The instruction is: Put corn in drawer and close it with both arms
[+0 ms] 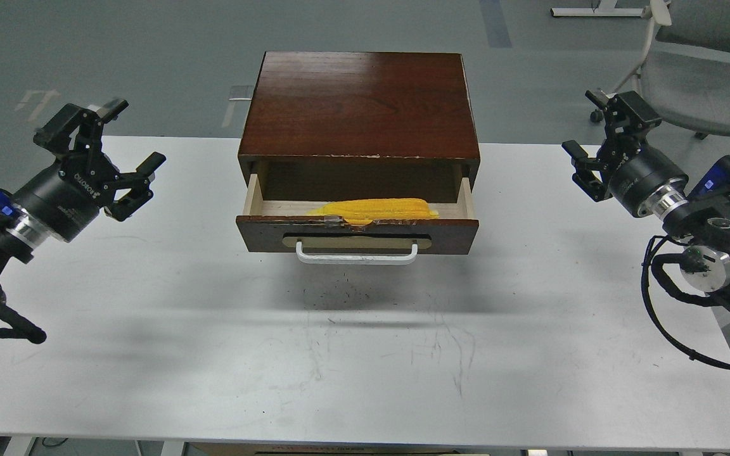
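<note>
Looking down from our head, we see a white table (149, 354) with a dark reddish-brown cabinet (358, 104) standing at its far middle. Its drawer (357, 233) is pulled partway out toward us, white handle (357, 254) facing us. The corn (377, 208) lies on its side inside the drawer, just behind the front panel, so we judge the first part of the task done. What is left is closing: the drawer is open, and neither arm touches it. Our left gripper (125, 140) hovers above the table's left side, well apart from the cabinet, fingers spread wide and holding nothing. Our right gripper (590, 130) hovers at the table's right edge, equally far off, fingers also spread and empty. Both would need to come in to the drawer front and push it home. A grey chair (701, 69) stands beyond the table on the right.
</note>
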You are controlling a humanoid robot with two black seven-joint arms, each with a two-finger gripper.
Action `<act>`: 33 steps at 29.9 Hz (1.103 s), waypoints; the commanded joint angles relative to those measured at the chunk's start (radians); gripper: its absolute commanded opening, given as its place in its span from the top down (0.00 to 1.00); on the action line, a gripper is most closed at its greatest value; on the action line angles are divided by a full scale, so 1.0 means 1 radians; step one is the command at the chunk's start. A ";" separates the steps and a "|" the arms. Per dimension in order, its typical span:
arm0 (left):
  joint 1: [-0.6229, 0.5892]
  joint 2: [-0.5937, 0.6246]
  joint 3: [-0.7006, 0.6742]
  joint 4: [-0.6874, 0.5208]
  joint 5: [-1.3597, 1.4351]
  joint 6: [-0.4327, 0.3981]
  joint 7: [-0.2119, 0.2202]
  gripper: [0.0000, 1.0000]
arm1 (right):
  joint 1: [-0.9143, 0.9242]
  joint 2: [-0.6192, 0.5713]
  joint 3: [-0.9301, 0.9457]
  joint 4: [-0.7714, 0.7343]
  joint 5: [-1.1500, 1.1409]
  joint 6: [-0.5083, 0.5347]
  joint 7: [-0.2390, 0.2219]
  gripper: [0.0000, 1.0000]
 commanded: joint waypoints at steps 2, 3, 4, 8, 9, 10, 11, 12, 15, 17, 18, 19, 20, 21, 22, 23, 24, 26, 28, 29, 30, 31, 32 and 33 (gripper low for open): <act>-0.127 0.033 -0.006 -0.100 0.234 0.000 -0.001 0.01 | -0.006 0.000 -0.002 -0.001 -0.001 0.001 0.000 0.04; -0.157 0.033 -0.009 -0.141 0.332 0.000 -0.001 0.02 | -0.006 0.000 -0.002 -0.001 0.000 0.001 0.000 0.04; -0.177 0.031 -0.009 -0.166 0.383 0.000 -0.001 0.02 | -0.006 0.000 -0.002 -0.001 0.000 0.001 0.000 0.04; -0.250 0.001 -0.006 -0.339 0.712 0.000 -0.001 0.06 | -0.006 0.000 -0.002 -0.001 -0.001 0.001 0.000 0.04; -0.257 -0.012 -0.006 -0.364 0.762 0.000 -0.001 0.06 | -0.006 0.000 -0.002 -0.001 -0.001 0.001 0.000 0.04; -0.267 -0.042 -0.004 -0.407 0.849 0.000 -0.001 0.09 | -0.007 0.000 -0.002 -0.001 -0.001 0.001 0.000 0.04; -0.278 -0.079 0.002 -0.442 0.926 0.000 -0.001 0.15 | -0.007 0.000 -0.004 -0.003 -0.001 0.001 0.000 0.04; -0.281 -0.097 0.008 -0.458 0.964 0.000 -0.001 0.18 | -0.007 0.000 -0.004 -0.003 -0.001 0.001 0.000 0.04; -0.278 -0.165 0.016 -0.493 1.103 0.000 -0.001 0.39 | -0.012 0.000 -0.002 -0.003 -0.001 -0.001 0.000 0.04; -0.281 -0.237 0.060 -0.493 1.195 0.000 -0.001 0.78 | -0.014 0.000 -0.007 -0.003 -0.003 -0.001 0.000 0.04; -0.280 -0.245 0.072 -0.495 1.206 0.000 -0.001 0.87 | -0.014 0.000 -0.008 -0.003 -0.003 -0.001 0.000 0.04; -0.277 -0.257 0.092 -0.495 1.218 0.000 -0.001 1.00 | -0.015 0.000 -0.010 -0.003 -0.003 0.001 0.000 0.04; -0.272 -0.260 0.103 -0.495 1.219 0.000 -0.001 1.00 | -0.015 0.000 -0.011 -0.003 -0.003 -0.001 0.000 0.04; -0.267 -0.263 0.112 -0.495 1.221 0.000 -0.001 1.00 | -0.017 0.000 -0.011 -0.003 -0.003 -0.001 0.000 0.04; -0.261 -0.266 0.140 -0.495 1.221 0.000 -0.001 1.00 | -0.020 0.000 -0.011 -0.003 -0.003 0.001 0.000 0.04; -0.249 -0.265 0.169 -0.495 1.221 0.000 -0.001 1.00 | -0.020 0.000 -0.011 -0.003 -0.003 0.001 0.000 0.04; -0.240 -0.265 0.184 -0.495 1.221 0.000 -0.001 1.00 | -0.021 0.000 -0.013 -0.003 -0.003 -0.001 0.000 0.04; -0.218 -0.257 0.223 -0.493 1.215 0.008 -0.001 1.00 | -0.021 0.000 -0.016 -0.003 -0.003 -0.001 0.000 0.04; -0.198 -0.249 0.246 -0.491 1.206 0.024 -0.001 1.00 | -0.021 0.000 -0.017 -0.003 -0.003 -0.002 0.000 0.04; -0.186 -0.248 0.249 -0.490 1.204 0.024 -0.001 1.00 | -0.023 0.000 -0.017 -0.003 -0.003 -0.001 0.000 0.04; -0.159 -0.246 0.250 -0.488 1.204 0.024 -0.001 1.00 | -0.023 0.000 -0.017 -0.003 -0.003 -0.001 0.000 0.04; -0.128 -0.248 0.249 -0.487 1.204 0.027 -0.001 1.00 | -0.023 0.000 -0.017 -0.003 -0.003 -0.002 0.000 0.04; -0.114 -0.249 0.247 -0.484 1.203 0.028 -0.001 1.00 | -0.023 0.000 -0.017 -0.003 -0.003 -0.001 0.000 0.04; -0.105 -0.249 0.246 -0.482 1.200 0.027 -0.001 1.00 | -0.023 0.000 -0.017 -0.003 -0.003 -0.001 0.000 0.04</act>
